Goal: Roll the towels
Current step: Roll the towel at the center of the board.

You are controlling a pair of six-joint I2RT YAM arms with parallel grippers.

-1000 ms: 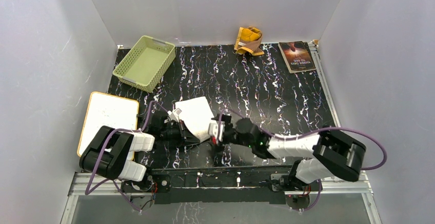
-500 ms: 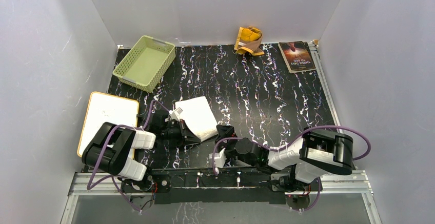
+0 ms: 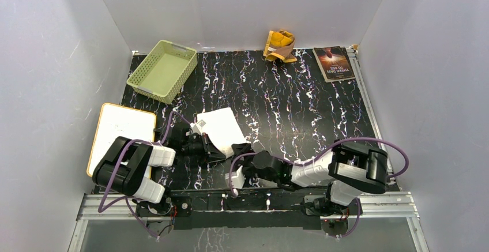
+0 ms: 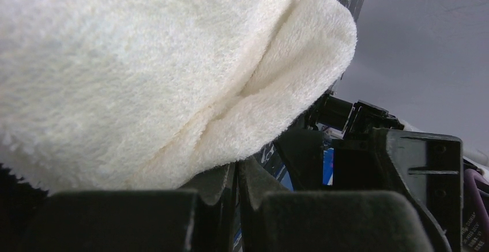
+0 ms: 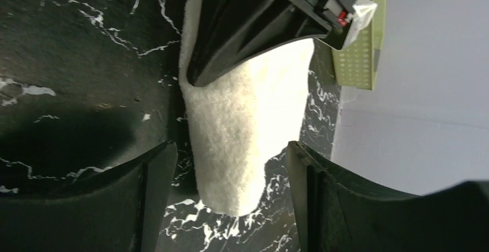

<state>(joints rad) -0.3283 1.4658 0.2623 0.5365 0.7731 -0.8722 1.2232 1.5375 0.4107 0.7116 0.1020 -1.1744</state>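
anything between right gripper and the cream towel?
Nothing visible. The end of the cream towel lies straight ahead of the right gripper, framed by its open fingers. The left gripper, shut on the towel, sits farther along, off that path.

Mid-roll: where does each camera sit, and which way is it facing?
Top: above and behind the bases, looking down on the table; both arms show, left tool and right tool by the towel.
Left wrist: on the left arm, looking past its shut fingers at the towel close up; right arm beyond.
Right wrist: on the right arm, facing the towel's end between its open fingers; left tool on it.
Both wrist views share the towel.
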